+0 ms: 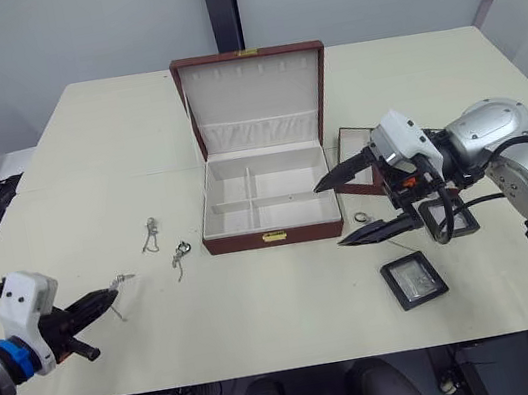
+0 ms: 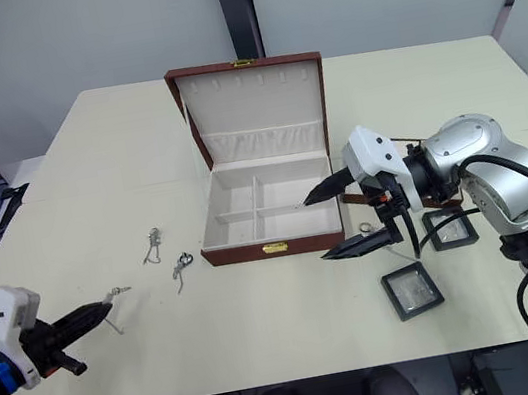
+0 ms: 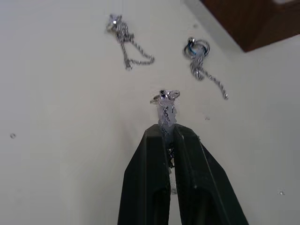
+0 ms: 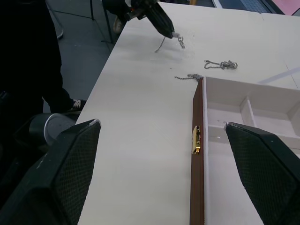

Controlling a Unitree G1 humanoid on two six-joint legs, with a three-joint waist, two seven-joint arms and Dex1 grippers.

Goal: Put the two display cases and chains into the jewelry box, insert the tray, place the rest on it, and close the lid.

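Left jaws (image 1: 109, 301) clamping chain (image 3: 165, 104), right jaws (image 1: 352, 208) spread, no legible writing

reddish-brown jewelry box (image 1: 273, 237) with cream lining and gold clasp; silver chains (image 1: 150, 236); black-framed display cases (image 1: 414, 281); pale cream tabletop (image 1: 116, 161); black, perhaps textured, fingers (image 4: 70, 164).

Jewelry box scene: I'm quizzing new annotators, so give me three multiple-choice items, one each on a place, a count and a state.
1. Where do the two display cases lie?
A. in the box
B. on the table, on the robot's right of the box
C. beside the laptop

2. How many chains lie loose on the table?
A. three
B. four
C. none

3. The left gripper is:
A. open
B. shut on a chain
C. gripping the lid

Answers:
1 B, both sit outside the jewelry box.
2 A, three chains.
3 B, a chain sticks out between its closed fingers.
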